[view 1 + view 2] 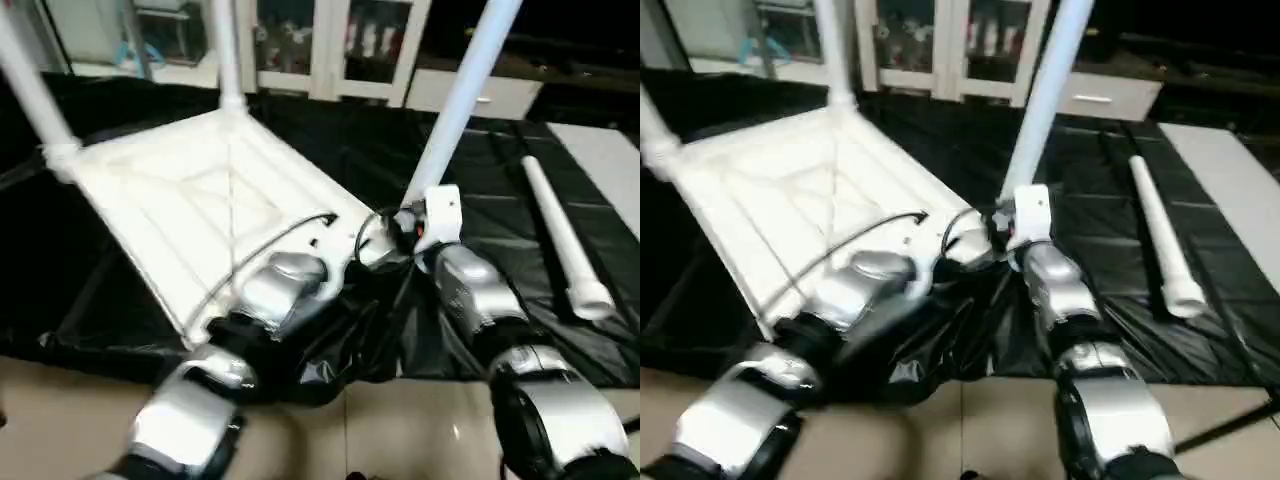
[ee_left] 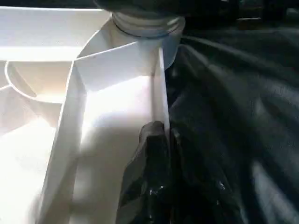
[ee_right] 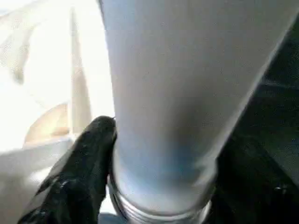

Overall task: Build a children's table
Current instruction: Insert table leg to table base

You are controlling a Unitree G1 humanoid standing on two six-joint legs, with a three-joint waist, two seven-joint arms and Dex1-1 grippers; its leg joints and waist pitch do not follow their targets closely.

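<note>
White tabletop (image 1: pixel 170 200) carries three legs (image 1: pixel 462 100); fourth leg (image 1: pixel 560 235) loose; left jaws pinch its rib, right jaws' state unclear.

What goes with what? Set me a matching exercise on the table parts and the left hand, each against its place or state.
Things:
1. loose leg
2. near leg
3. tabletop
4. left hand

Places or states:
a. upside down, ribs up
b. at the tabletop's rim
c. lying on the black cover
d. upright in a corner socket

Pairs: 1-c, 2-d, 3-a, 4-b
</note>
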